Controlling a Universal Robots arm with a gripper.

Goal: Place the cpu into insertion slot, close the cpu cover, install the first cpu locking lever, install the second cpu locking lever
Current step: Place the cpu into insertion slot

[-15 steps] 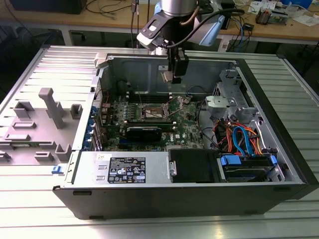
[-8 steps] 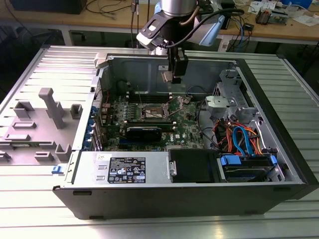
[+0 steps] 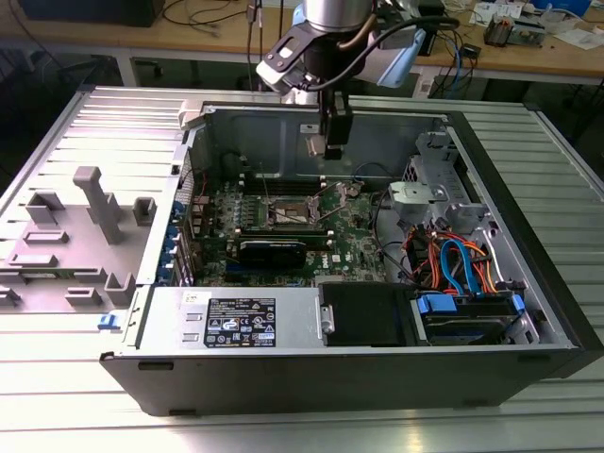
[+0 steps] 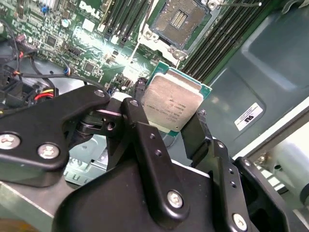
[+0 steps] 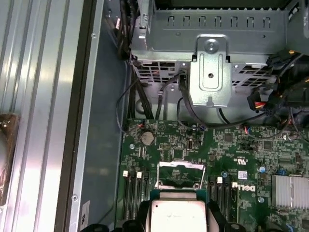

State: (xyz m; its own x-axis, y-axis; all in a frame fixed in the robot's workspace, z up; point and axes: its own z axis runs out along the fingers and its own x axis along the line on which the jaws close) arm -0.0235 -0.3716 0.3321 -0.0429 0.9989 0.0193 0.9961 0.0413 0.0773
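Exterior view has the gripper (image 3: pixel 326 142) hanging from the arm inside the open computer case (image 3: pixel 377 382), above the green motherboard (image 3: pixel 354 241) and well clear of it, with the cpu (image 3: pixel 315 147) held at its tip. The insertion slot (image 3: pixel 288 213) sits on the board below, a little toward the exterior view's left of the gripper. In the second wrist view the black fingers (image 4: pixel 198 133) are clamped on opposite edges of the cpu (image 4: pixel 174 104), whose dull grey face with a green border is tilted in the grip. Beyond it lies the insertion slot (image 4: pixel 179 20), its dark centre uncovered, flanked by long black memory slots (image 4: pixel 123 14). In the first wrist view the cpu (image 5: pixel 177 215) is apart from the board, and just past it the cpu cover (image 5: pixel 182 166) shows as a silver frame with an open window; further on stands a grey metal drive cage (image 5: pixel 212 72)
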